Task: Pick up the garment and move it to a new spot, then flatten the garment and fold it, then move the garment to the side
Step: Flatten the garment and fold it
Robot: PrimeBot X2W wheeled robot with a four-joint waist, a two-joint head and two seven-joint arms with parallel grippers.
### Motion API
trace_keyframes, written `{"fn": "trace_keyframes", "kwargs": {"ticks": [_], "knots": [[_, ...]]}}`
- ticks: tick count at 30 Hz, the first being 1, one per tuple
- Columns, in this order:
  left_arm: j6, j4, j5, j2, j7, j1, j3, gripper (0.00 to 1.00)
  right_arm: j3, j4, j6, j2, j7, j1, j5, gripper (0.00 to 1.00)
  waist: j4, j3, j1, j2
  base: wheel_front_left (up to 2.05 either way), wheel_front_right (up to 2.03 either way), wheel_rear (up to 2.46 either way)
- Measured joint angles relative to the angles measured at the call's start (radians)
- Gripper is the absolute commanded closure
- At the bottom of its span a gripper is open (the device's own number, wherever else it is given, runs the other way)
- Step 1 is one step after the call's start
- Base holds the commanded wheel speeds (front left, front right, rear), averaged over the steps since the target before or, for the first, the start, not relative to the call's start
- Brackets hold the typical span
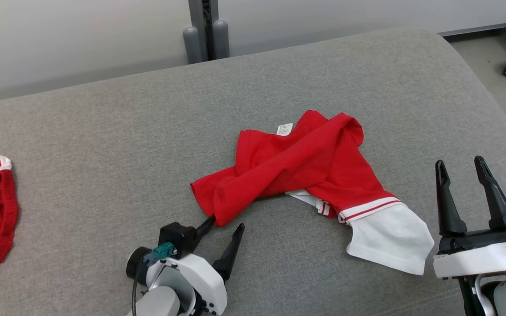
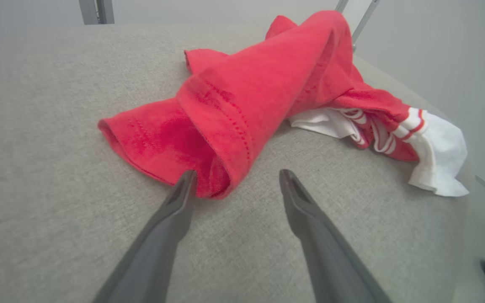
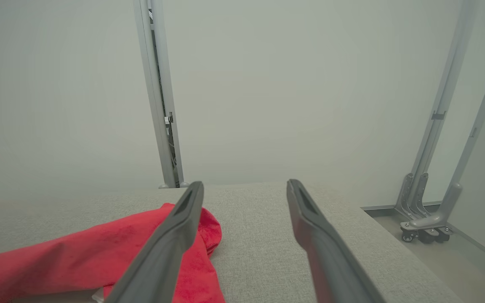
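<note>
At the left fingers (image 2: 175, 210): spread wide, gripping nothing, one tip against the near hem corner (image 2: 209, 185) of the red garment (image 1: 305, 162), the other over bare grey padded surface (image 1: 103, 131). At the right fingers (image 1: 446, 202): equally wide, empty, raised just beside the white sleeve end (image 1: 389, 241). Lies crumpled mid-surface, long axis from hem at left across to sleeve at right. Likely calls for the left arm first, being nearer.

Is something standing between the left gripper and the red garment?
Nothing visible does. The open left gripper sits at the garment's near corner, one finger at the cloth's edge, over the bare grey cushion.
</note>
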Motion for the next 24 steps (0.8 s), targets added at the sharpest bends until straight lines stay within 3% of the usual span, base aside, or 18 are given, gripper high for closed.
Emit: {"fn": "trace_keyframes", "kwargs": {"ticks": [6, 7, 8, 10, 17, 24], "knots": [[0.0, 0.061, -0.012, -0.001, -0.028, -0.058, -0.008, 0.02, 0.005, 0.001, 0.0, 0.004, 0.0, 0.0, 0.0, 0.0, -0.017, 0.01, 0.0, 0.0, 0.0, 0.0, 0.0], [0.0, 0.062, -0.02, -0.001, -0.031, -0.063, -0.015, 0.21, 0.005, 0.002, 0.0, 0.006, 0.0, 0.0, 0.0, 0.0, -0.018, 0.011, 0.0, 0.0, 0.0, 0.0, 0.0], [0.0, 0.064, -0.022, -0.002, -0.033, -0.066, -0.022, 0.51, 0.005, 0.002, 0.0, 0.008, 0.0, -0.001, 0.0, 0.0, -0.017, 0.011, 0.0, 0.0, 0.0, 0.0, 0.0], [0.0, 0.068, -0.028, -0.003, -0.036, -0.079, -0.034, 1.0, 0.002, 0.003, 0.0, 0.01, 0.0, -0.001, -0.001, 0.0, -0.015, 0.013, 0.0, 0.0, 0.0, 0.0, 0.0], [0.0, 0.06, -0.072, -0.001, -0.039, -0.109, -0.076, 1.0, -0.014, 0.007, 0.0, 0.018, 0.0, -0.001, -0.009, 0.0, 0.007, 0.0, 0.0, 0.0, 0.0, 0.0, 0.0], [0.0, -0.063, -0.159, 0.053, 0.025, -0.124, -0.085, 1.0, -0.021, 0.015, 0.0, 0.017, 0.0, 0.004, -0.009, 0.0, 0.041, -0.043, 0.0, 0.0, 0.0, 0.0, 0.0]]}}
